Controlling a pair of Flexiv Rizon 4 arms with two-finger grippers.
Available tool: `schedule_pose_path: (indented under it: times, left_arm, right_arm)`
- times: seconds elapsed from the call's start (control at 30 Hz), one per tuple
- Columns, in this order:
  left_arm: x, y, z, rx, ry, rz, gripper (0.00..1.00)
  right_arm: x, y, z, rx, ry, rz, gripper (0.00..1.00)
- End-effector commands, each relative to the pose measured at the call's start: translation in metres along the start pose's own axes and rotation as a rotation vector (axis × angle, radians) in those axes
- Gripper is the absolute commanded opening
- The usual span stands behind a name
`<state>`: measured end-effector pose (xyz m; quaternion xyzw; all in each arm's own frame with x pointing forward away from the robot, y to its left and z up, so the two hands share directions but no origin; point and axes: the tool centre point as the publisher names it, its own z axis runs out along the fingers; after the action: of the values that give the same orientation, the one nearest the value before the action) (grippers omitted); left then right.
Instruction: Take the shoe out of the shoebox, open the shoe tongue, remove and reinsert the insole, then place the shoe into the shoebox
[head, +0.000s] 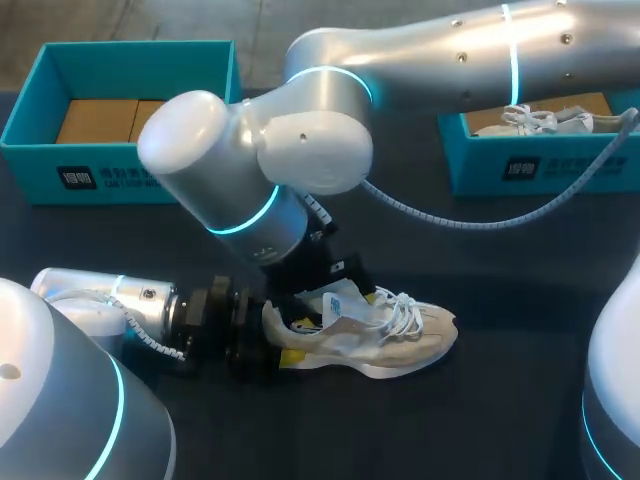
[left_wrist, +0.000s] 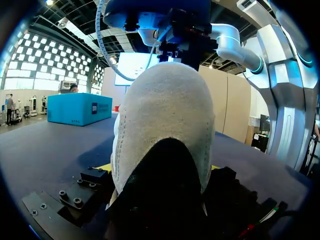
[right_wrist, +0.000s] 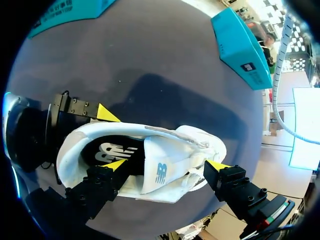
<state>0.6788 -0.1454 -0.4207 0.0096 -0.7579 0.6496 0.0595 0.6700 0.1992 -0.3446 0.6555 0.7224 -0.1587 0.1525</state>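
1. The right gripper (right_wrist: 166, 165) is standing wide open over the shoe (right_wrist: 190, 137). One yellow-tipped finger (right_wrist: 114, 166) is dipping into the shoe's mouth and the other (right_wrist: 218, 165) is sitting out by the laced front. The white tongue (right_wrist: 160, 172) is lying between them, not pinched.
2. The left gripper (left_wrist: 161, 167) is clamping the shoe by its heel. In the left wrist view the pale suede heel is filling the gap, with slivers of yellow showing on both sides. In the right wrist view one of its fingertips (right_wrist: 107, 114) is pressing against the heel's outer wall.
3. The shoe is resting on the dark table (head: 500, 400) near the middle, with its heel toward the left arm, its toe pointing to the right and its opening facing up at the right gripper. The dark insole (right_wrist: 105, 150) is showing inside the opening, and the laces (head: 405, 312) are lying loose over the front.
4. The left arm is coming in low from the left, level with the tabletop. The right arm is coming in from the right, reaching past the middle and bending down onto the shoe from above.
5. An open teal shoebox (head: 120, 180) is sitting at the far left of the table, well apart from the shoe, with brown cardboard showing inside. A second teal shoebox (head: 560, 160) is sitting at the far right, holding a second shoe (head: 535, 118).
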Motion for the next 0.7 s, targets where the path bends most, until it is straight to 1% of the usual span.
schedule_pose_path:
  times: [0.03, 0.37, 0.7]
  left_arm:
    - [0.000, 0.003, -0.001, -0.002, -0.003, 0.000, 0.00]
    - [0.000, 0.003, -0.001, -0.002, -0.003, 0.000, 0.00]
    - [0.000, 0.003, -0.001, -0.002, -0.003, 0.000, 0.00]
  right_arm:
    - [0.003, -0.006, 0.003, -0.009, -0.010, 0.491, 1.00]
    - [-0.006, -0.008, 0.007, -0.018, -0.003, 0.535, 1.00]
    - [-0.023, -0.011, 0.010, -0.019, 0.000, 0.583, 1.00]
